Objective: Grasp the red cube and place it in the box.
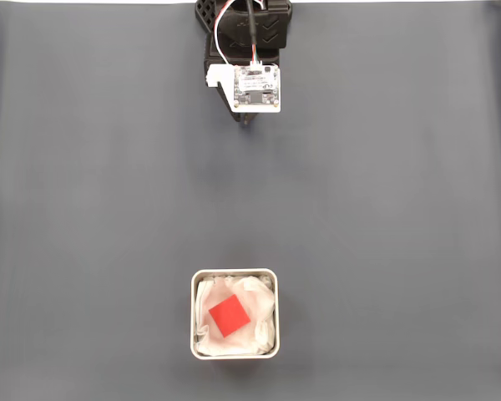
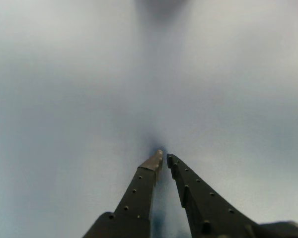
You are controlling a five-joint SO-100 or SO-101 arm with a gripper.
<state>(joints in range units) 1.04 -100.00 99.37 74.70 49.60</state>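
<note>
While the arm [image 1: 249,50] sits folded at the middle of the surface's far edge in the fixed view, its black body is bunched up with a white circuit board on top and thin wires looping above it. One dark grey, matte, smooth surface [image 1: 92,209] carries everything. One box [image 1: 194,313] stands near the middle of the near edge, well apart from the arm: square, with rounded corners, a pale rim and crumpled white lining. One cube [image 1: 229,317], bright red and matte, lies inside the box on the lining, turned askew to the walls. In the wrist view the jaws [image 2: 165,157] are nearly together, two black tapered fingers dotted with small holes, holding nothing, tips close to the surface.
</note>
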